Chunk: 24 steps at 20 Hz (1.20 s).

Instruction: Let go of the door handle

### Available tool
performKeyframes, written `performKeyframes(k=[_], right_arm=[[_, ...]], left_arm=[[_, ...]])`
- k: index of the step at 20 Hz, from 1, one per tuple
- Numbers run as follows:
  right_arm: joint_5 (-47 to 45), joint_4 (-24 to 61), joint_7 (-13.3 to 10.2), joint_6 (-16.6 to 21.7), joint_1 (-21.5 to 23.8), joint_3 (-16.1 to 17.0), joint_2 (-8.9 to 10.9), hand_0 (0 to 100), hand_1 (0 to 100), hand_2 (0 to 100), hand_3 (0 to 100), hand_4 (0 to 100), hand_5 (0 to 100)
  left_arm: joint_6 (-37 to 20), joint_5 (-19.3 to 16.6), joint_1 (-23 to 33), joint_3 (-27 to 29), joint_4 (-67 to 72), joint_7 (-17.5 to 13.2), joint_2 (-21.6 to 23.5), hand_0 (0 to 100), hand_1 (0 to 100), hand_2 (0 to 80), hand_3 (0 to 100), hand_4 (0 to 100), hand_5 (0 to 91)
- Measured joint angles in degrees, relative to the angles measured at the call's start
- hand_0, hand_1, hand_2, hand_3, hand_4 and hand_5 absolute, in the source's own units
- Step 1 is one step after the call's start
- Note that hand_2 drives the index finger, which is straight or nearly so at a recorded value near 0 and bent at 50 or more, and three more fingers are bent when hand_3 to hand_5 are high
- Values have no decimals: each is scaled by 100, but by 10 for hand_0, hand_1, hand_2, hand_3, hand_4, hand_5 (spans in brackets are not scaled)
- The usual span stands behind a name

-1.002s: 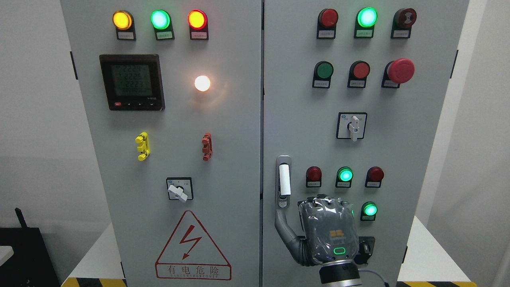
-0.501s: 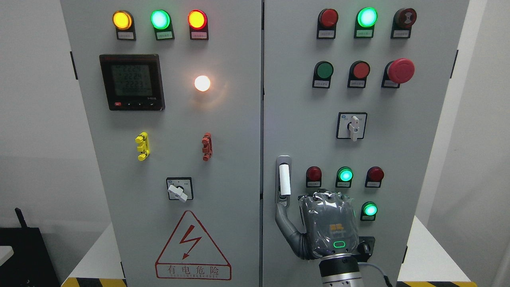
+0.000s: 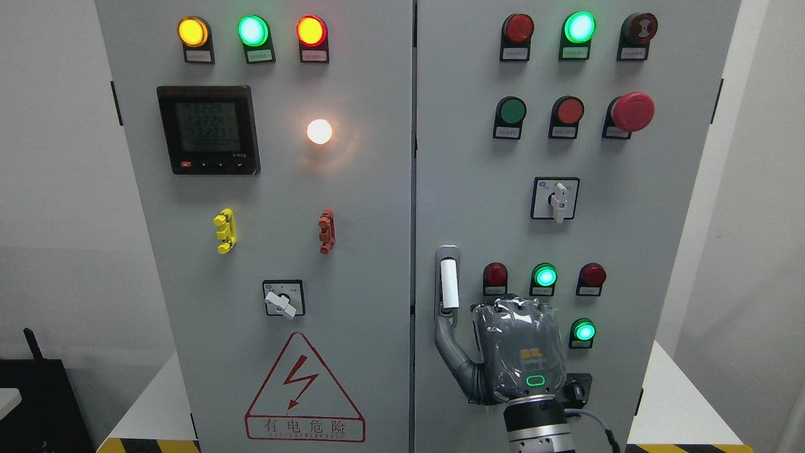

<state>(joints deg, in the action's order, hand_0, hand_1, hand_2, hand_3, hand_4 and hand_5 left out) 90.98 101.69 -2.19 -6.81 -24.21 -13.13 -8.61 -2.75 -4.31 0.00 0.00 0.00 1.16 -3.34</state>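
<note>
the right hand point(image 3: 517, 358) holds nothing, only its thumb touching the door handle point(image 3: 447, 286) just left, which it may snag when retreating.

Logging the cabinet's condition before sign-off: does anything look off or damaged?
Nothing looks damaged. The right hand sits beside the door handle, its thumb reaching the handle's lower end; both doors look shut.

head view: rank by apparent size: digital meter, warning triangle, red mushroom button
1. warning triangle
2. digital meter
3. red mushroom button
All are mounted on the same cabinet front, so nearness hardly skews this.
</note>
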Motion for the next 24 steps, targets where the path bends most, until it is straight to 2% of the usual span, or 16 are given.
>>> performKeyframes(k=[24], right_arm=[[-1, -62, 51, 0, -109, 4, -3, 489, 0, 970, 1000, 889, 970]], left_arm=[[0, 0, 0, 0, 0, 0, 0, 120, 389, 0, 0, 0, 0]])
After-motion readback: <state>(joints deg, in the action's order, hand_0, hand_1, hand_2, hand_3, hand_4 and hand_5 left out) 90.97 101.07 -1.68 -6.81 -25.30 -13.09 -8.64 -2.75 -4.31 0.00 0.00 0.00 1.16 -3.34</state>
